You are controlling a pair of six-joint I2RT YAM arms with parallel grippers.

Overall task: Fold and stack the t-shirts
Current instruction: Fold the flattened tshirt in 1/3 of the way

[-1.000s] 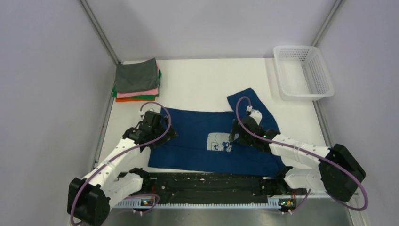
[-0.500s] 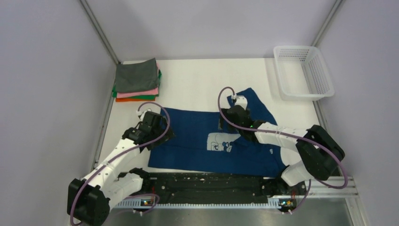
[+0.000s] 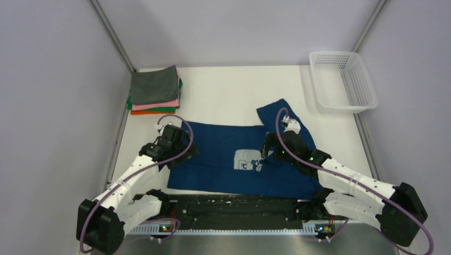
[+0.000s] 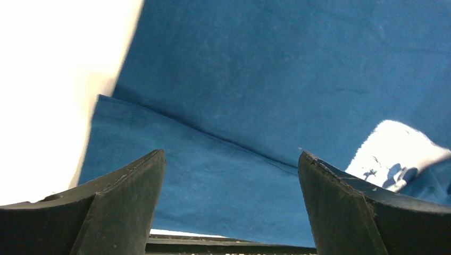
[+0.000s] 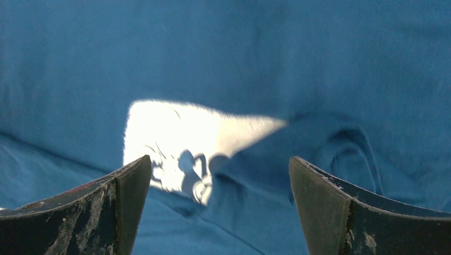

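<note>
A large navy blue t-shirt (image 3: 223, 159) with a small white chest print (image 3: 249, 160) lies half folded on the white table in front of the arms, one sleeve (image 3: 279, 114) sticking out towards the back. My left gripper (image 3: 183, 150) is open and empty over its left edge (image 4: 213, 159). My right gripper (image 3: 264, 151) is open and empty just right of the print (image 5: 175, 143), above a rumpled fold (image 5: 340, 154). A stack of folded tees (image 3: 155, 90), grey on top of pink, green and orange, sits at the back left.
A white plastic mesh basket (image 3: 343, 82) stands at the back right corner. Grey walls with metal posts close in the table on three sides. The black rail of the arm bases (image 3: 228, 210) runs along the near edge.
My right arm swung left and back over the shirt half a second ago, then returned to just right of the print. The left arm and the shirt have barely moved.
</note>
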